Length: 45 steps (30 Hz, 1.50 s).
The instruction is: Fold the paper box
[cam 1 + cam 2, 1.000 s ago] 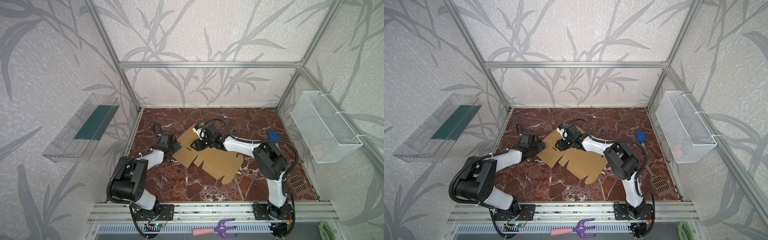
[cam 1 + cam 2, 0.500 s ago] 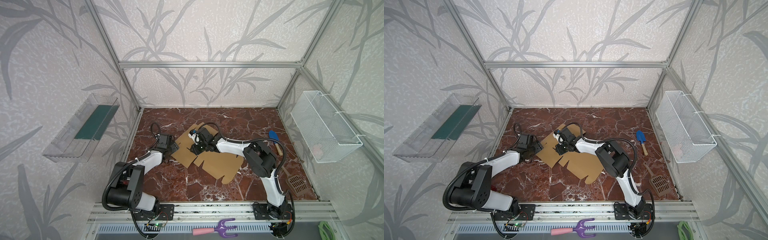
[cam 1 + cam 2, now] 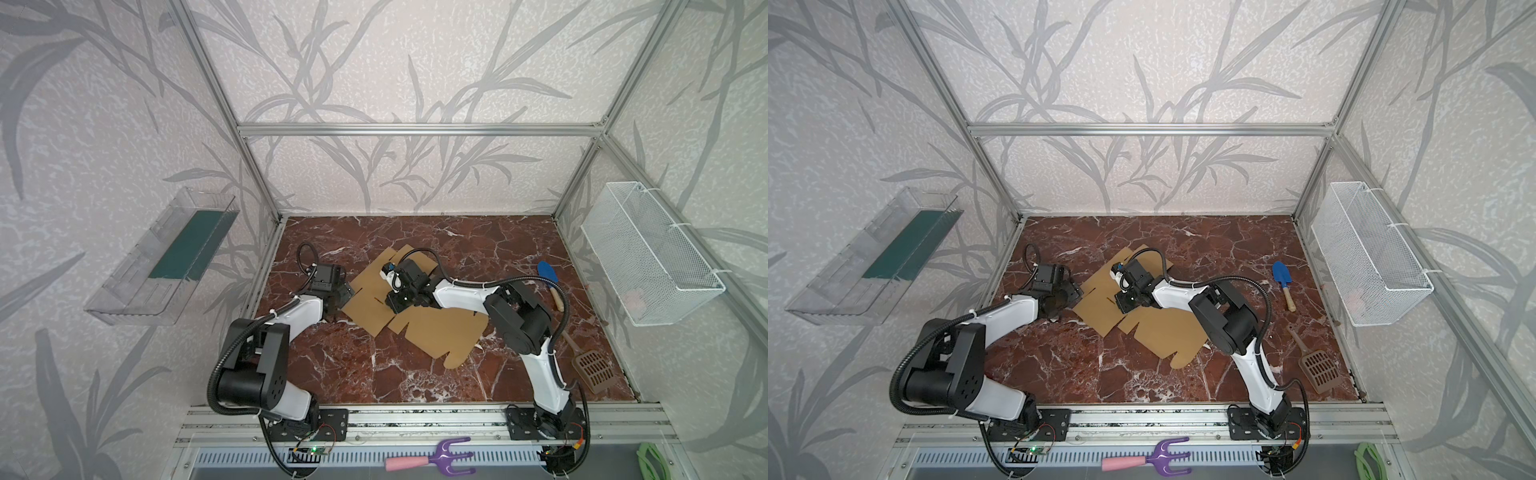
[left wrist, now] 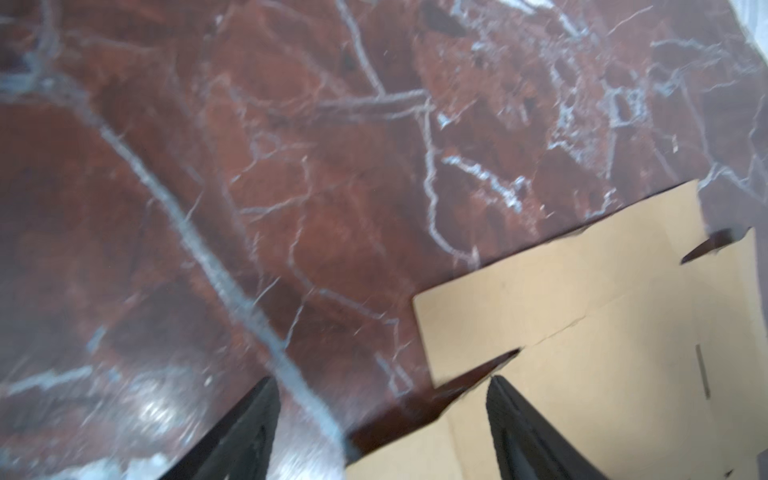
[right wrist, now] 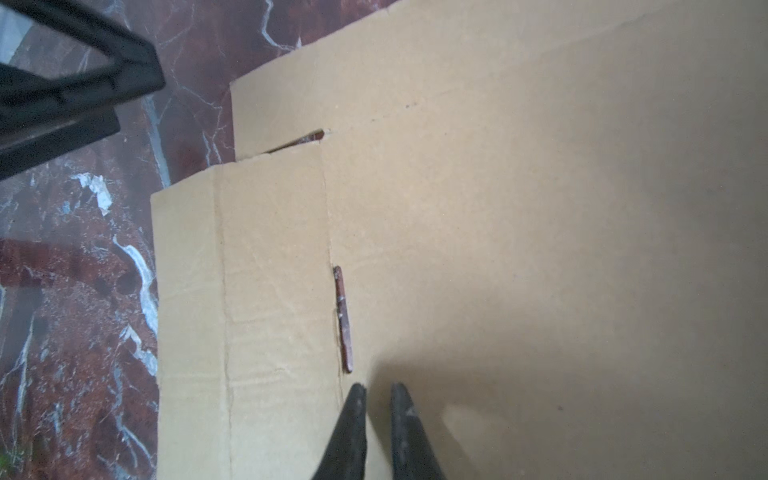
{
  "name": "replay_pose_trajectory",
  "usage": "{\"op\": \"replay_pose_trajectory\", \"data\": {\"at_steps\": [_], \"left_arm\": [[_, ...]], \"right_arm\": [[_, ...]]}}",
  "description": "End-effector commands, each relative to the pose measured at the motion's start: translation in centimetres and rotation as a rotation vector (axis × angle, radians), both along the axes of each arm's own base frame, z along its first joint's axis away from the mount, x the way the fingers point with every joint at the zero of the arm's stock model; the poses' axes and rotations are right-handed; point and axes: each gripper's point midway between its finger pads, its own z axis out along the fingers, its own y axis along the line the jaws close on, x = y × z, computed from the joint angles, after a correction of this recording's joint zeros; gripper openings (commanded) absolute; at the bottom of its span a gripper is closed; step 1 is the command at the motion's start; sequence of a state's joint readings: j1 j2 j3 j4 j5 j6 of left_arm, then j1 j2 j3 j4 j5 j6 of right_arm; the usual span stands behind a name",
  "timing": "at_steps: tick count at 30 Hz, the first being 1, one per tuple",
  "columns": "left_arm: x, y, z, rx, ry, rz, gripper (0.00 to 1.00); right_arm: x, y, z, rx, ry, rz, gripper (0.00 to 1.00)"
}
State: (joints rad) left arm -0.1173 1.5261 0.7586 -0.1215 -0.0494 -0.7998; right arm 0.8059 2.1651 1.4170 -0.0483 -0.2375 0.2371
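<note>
The paper box [image 3: 440, 332] [image 3: 1163, 332] lies as a flat tan cardboard sheet with flaps and slots on the red marble floor. My right gripper [image 3: 392, 306] [image 3: 1123, 307] points down onto its left half. In the right wrist view its tips [image 5: 377, 388] stand almost together just beside a narrow slot in the paper box [image 5: 498, 208], holding nothing. My left gripper [image 3: 347, 293] [image 3: 1077, 293] is at the sheet's left edge. In the left wrist view it [image 4: 382, 382] is open, one finger over the paper box [image 4: 582, 291] by a notch, the other over bare marble.
A blue trowel [image 3: 545, 272] and a brown slotted scoop [image 3: 592, 368] lie at the right of the floor. A white wire basket [image 3: 648, 257] hangs on the right wall and a clear bin [image 3: 166, 257] on the left wall. A pink-handled purple rake [image 3: 432, 455] rests on the front rail.
My right gripper's jaws have closed from partly open to nearly together over the cardboard, and its elbow has shifted slightly left. The left gripper has stayed open at the sheet's edge.
</note>
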Motion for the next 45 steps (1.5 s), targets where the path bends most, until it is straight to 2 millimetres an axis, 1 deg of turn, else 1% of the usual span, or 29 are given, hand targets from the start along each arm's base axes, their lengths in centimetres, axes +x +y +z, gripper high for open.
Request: {"op": "replay_pose_trajectory", "data": {"at_steps": [1, 2, 4, 7, 11, 15, 18, 25, 29, 32, 37, 44, 45], "left_arm": [[0.8, -0.2, -0.5, -0.058, 0.043, -0.027, 0.8], [1.0, -0.4, -0.9, -0.082, 0.052, -0.033, 0.8], [1.3, -0.8, -1.7, -0.135, 0.062, -0.053, 0.75], [1.4, -1.4, -2.1, -0.167, 0.055, -0.076, 0.74], [1.6, -2.5, -2.4, -0.226, 0.04, -0.112, 0.72], [1.5, -3.4, -2.9, -0.277, 0.04, -0.125, 0.71], [1.1, -3.8, -3.4, -0.301, 0.044, -0.131, 0.7], [-1.0, -4.2, -4.8, -0.327, 0.078, -0.145, 0.7], [-1.9, -5.0, -5.1, -0.359, 0.083, -0.17, 0.69], [-2.7, -5.6, -5.2, -0.385, 0.082, -0.192, 0.68], [-4.5, -6.0, -5.1, -0.392, 0.083, -0.22, 0.68], [-6.9, -6.2, -5.1, -0.34, 0.1, -0.263, 0.68], [-7.0, -6.3, -5.1, -0.337, 0.098, -0.27, 0.68]], "right_arm": [[-2.0, -1.9, -2.2, -0.067, 0.067, 0.013, 0.15], [-2.1, -1.9, -2.2, -0.064, 0.068, 0.017, 0.14], [-2.3, -2.1, -1.9, -0.061, 0.06, 0.023, 0.14], [-2.4, -2.2, -1.4, -0.053, 0.048, 0.03, 0.14], [-2.9, -1.8, -0.8, -0.019, 0.057, 0.055, 0.12], [-3.5, -1.9, -0.4, 0.007, 0.066, 0.062, 0.12], [-3.8, -2.1, 0.3, 0.024, 0.055, 0.065, 0.12], [-4.9, -2.0, 1.0, 0.074, 0.073, 0.09, 0.11], [-5.3, -1.7, 1.3, 0.109, 0.081, 0.107, 0.11], [-5.7, -1.5, 1.9, 0.134, 0.074, 0.124, 0.11], [-6.8, -1.7, 2.6, 0.144, 0.06, 0.173, 0.09], [-8.4, -2.4, 2.3, 0.106, 0.064, 0.22, 0.08], [-8.5, -2.5, 2.6, 0.11, 0.061, 0.224, 0.08]]}}
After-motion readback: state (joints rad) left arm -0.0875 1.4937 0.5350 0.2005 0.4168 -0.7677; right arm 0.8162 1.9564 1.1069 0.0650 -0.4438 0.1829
